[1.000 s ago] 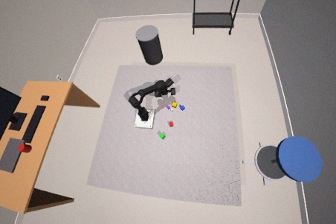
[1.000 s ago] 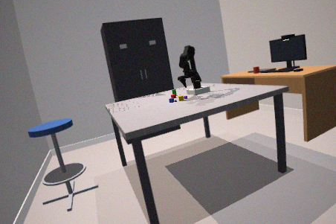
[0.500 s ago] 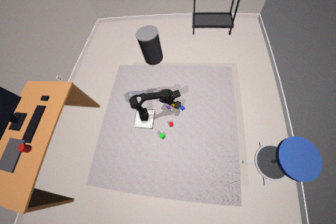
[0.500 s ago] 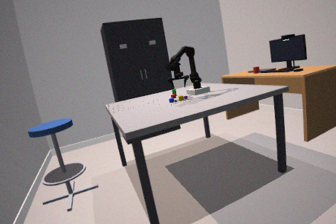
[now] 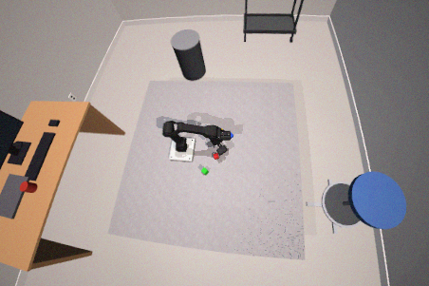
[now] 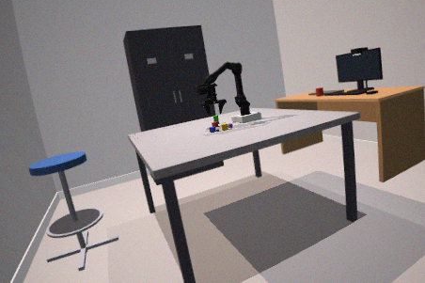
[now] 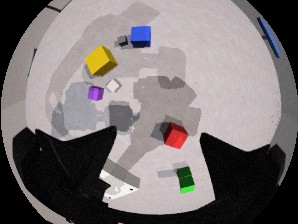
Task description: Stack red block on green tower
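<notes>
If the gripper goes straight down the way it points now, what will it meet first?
Most likely the red block: the open gripper hangs roughly above it. Depth is unclear; it might meet the table beside it instead.

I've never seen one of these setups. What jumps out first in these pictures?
A black arm bends over a grey table, its open gripper hanging above a red block. Beside it lie a green block and, farther off, yellow and blue ones.
</notes>
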